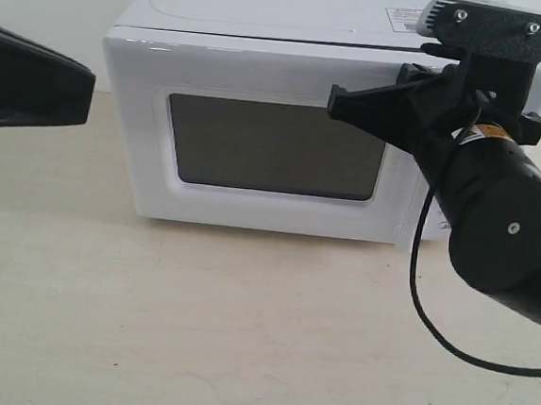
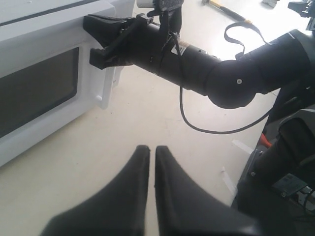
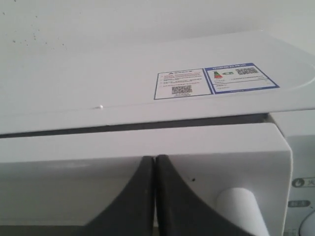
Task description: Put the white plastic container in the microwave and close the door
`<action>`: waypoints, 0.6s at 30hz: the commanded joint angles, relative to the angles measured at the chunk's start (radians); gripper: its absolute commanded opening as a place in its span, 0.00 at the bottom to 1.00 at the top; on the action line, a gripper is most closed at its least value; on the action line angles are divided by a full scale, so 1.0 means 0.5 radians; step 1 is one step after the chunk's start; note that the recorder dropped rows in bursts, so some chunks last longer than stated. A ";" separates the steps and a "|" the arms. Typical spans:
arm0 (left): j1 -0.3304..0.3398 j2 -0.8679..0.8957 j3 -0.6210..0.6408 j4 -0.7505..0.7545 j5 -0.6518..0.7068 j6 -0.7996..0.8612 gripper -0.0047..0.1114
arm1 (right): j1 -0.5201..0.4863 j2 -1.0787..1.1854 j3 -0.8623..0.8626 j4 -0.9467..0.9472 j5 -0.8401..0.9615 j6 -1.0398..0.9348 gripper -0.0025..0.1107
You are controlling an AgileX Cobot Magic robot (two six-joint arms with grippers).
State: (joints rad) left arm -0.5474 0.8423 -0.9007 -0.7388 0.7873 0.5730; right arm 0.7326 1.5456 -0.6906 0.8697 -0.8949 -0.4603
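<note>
White microwave (image 1: 263,69) at the back edge of the counter (image 1: 240,333), with its door (image 1: 137,106) shut.
Its long side runs along the back edge, and the dark window (image 1: 275,146) faces the front edge. The right gripper (image 1: 341,104), fingers pressed together, points at the door's upper right; whether it touches cannot be told. The left gripper (image 2: 149,150), narrowed to a slit, hovers over the counter's left side.

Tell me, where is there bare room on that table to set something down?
The widest bare patch is the table in front of the microwave, between the left fingers and the dangling cable. It is crowded at the upper corner of the door, where the right fingers sit close.
</note>
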 commanded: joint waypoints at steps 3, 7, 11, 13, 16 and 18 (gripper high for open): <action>-0.018 -0.019 0.006 -0.025 -0.019 0.007 0.08 | -0.110 0.005 -0.021 -0.044 0.023 0.098 0.02; -0.018 -0.019 0.006 -0.025 -0.019 0.007 0.08 | -0.110 0.005 -0.055 -0.058 0.025 0.082 0.02; -0.018 -0.019 0.006 -0.025 -0.019 0.007 0.08 | -0.110 0.005 -0.128 -0.058 0.104 0.068 0.02; -0.018 -0.019 0.006 -0.025 -0.019 0.007 0.08 | -0.110 0.005 -0.140 -0.058 0.134 0.065 0.02; -0.018 -0.019 0.006 -0.025 -0.019 0.007 0.08 | -0.110 -0.005 -0.140 -0.053 0.195 0.052 0.02; -0.018 -0.019 0.006 -0.025 -0.019 0.007 0.08 | -0.097 -0.026 -0.132 -0.048 0.253 0.038 0.02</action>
State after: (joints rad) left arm -0.5474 0.8423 -0.9007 -0.7407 0.7851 0.5730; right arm 0.6869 1.5402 -0.7409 0.8750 -0.8093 -0.4245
